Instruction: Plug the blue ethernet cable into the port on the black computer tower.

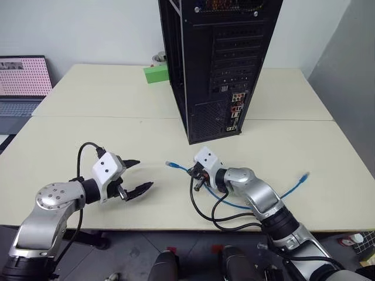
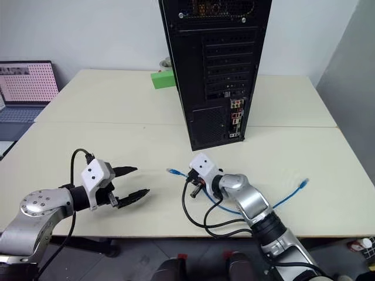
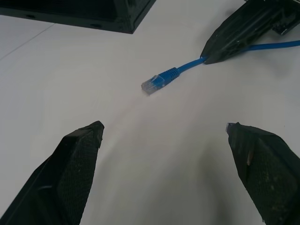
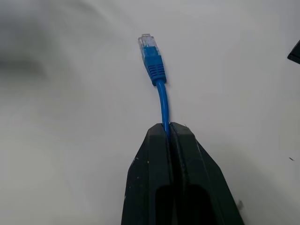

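Observation:
The blue ethernet cable [image 1: 234, 205] lies on the pale table [image 1: 88, 134]. One clear plug [image 4: 146, 43] sticks out a short way past my right gripper [image 4: 168, 127], which is shut on the cord just behind it. The cable's other plug [image 1: 304, 176] rests to the right. My left gripper [image 1: 140, 175] stands open just above the table, to the left of the near plug [image 3: 152, 84], with nothing between its fingers. The black computer tower [image 1: 217, 64] stands upright behind, rear panel facing me. The port sits among the low rear connectors [image 1: 235, 111], too small to single out.
A green box [image 1: 156, 74] and a tape roll [image 1: 159, 58] sit behind the tower on its left. A laptop [image 1: 22, 82] stands past the table's left edge. Black robot cables [image 1: 211, 211] loop on the table by my right wrist, near the front edge.

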Controlling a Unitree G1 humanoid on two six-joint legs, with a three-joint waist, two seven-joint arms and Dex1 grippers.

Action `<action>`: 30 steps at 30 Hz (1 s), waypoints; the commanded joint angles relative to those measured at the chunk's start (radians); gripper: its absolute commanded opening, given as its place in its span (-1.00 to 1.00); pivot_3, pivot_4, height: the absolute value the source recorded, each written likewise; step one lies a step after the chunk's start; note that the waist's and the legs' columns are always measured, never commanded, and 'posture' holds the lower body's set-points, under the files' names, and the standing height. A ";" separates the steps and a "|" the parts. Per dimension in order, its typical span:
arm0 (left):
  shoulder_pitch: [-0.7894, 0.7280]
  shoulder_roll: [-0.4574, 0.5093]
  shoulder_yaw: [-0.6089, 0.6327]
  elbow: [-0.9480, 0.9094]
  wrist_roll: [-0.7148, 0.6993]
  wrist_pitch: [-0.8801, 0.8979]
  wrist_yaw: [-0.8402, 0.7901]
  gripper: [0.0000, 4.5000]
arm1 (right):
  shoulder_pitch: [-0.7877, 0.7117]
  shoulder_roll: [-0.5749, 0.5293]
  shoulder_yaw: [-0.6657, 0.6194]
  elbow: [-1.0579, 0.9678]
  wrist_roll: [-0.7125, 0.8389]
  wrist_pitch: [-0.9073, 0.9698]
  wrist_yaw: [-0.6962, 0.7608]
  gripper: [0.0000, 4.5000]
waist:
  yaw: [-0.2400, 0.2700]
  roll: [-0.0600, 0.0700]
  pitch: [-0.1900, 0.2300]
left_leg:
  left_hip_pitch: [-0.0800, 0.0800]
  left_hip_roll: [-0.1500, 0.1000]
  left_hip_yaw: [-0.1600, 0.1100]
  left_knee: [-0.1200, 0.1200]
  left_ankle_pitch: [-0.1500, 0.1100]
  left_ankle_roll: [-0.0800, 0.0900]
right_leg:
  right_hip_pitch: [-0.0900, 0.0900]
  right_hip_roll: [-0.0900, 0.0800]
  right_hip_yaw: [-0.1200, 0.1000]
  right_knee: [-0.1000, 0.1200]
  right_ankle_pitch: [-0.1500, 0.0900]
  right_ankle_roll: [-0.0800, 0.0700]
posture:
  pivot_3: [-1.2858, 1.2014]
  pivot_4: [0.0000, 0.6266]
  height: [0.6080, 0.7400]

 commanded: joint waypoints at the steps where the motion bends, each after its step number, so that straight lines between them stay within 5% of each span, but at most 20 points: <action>1: -0.042 0.003 -0.031 0.009 0.010 -0.028 -0.023 1.00 | -0.023 -0.049 -0.024 -0.112 0.010 -0.016 0.063 -0.99 | 0.000 0.000 0.000 | 0.000 0.000 0.000 0.000 0.000 0.000 | 0.000 0.000 0.000 0.000 0.000 0.000 | 0.03 -0.52 1.00; 11: -0.197 0.000 -0.178 0.081 0.039 -0.085 -0.161 1.00 | -0.020 -0.258 -0.051 -0.332 0.066 -0.017 0.264 -0.99 | -0.001 0.000 0.000 | -0.001 0.000 -0.001 0.000 0.000 0.000 | -0.001 0.000 -0.001 0.000 0.002 0.003 | 0.03 -0.52 1.00; 23: -0.301 -0.029 -0.258 0.144 0.034 -0.129 -0.287 1.00 | -0.027 -0.291 -0.034 -0.340 0.069 -0.061 0.340 -0.99 | -0.001 0.000 0.000 | -0.002 0.000 -0.001 0.001 0.000 0.000 | -0.001 0.001 0.000 0.000 0.003 0.005 | 0.03 -0.52 1.00; 30: -0.342 -0.050 -0.277 0.195 0.034 -0.148 -0.341 0.43 | -0.029 -0.302 -0.032 -0.348 0.066 -0.075 0.362 -1.00 | -0.001 0.000 0.000 | -0.002 0.000 -0.001 0.001 0.000 0.000 | -0.001 0.001 -0.001 0.000 0.003 0.005 | 0.03 -0.52 1.00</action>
